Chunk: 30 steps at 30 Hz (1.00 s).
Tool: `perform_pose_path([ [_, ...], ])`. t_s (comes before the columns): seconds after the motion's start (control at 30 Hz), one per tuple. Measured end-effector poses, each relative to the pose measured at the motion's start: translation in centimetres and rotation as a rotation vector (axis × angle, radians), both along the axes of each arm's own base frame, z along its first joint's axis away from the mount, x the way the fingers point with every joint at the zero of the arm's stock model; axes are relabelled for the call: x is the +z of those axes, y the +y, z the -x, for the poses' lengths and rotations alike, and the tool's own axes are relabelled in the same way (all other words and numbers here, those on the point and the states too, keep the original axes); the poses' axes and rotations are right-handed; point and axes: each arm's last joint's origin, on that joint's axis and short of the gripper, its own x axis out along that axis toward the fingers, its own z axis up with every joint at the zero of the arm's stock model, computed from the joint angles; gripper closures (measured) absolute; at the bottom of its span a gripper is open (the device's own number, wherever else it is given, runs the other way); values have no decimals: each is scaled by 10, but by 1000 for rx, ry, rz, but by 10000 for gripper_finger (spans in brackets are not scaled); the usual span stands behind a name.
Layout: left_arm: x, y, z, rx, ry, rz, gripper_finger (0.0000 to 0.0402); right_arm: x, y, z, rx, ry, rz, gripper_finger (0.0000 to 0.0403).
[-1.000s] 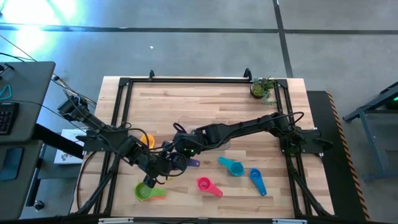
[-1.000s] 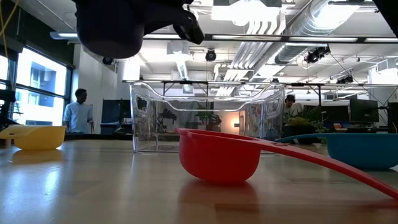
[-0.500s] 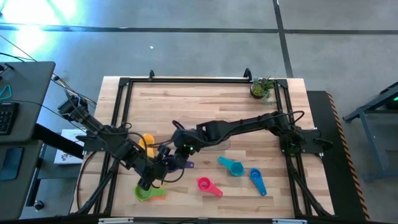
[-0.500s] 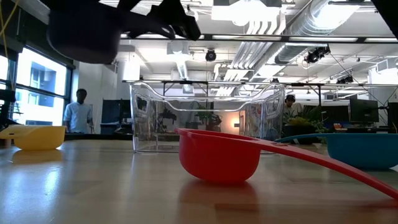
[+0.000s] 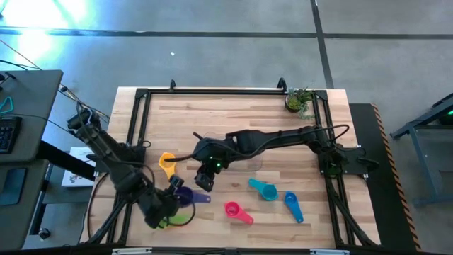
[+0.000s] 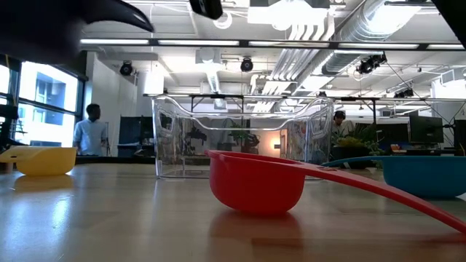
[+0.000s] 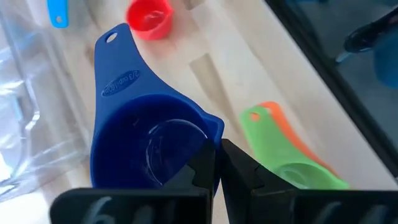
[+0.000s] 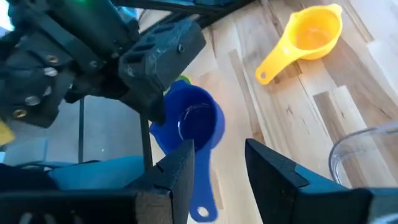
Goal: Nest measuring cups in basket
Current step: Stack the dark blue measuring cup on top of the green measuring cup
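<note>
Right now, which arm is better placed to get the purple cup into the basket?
Left. Its end effector is shut on the purple cup, lifted near the green cup. The right end effector is open and empty, though closer to the basket.

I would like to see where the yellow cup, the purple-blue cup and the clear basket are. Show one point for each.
yellow cup (image 8: 316, 28): right wrist view, inside of its bowl.
purple-blue cup (image 7: 149, 146): left wrist view, inside of its bowl.
clear basket (image 6: 240, 145): low view, its front wall.
</note>
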Motion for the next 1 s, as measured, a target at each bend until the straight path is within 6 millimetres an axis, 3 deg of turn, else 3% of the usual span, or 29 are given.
perform_pose_path([
  [0.3,-1,-27,34,-24,14,40,397,19,7,3,-44,-69,37,267],
  [0.67,-1,-49,70,16,4,99,397,20,5,3,-130,-70,55,267],
  [1.0,-36,-73,76,38,48,5,396,20,13,4,-143,-61,23,267],
])
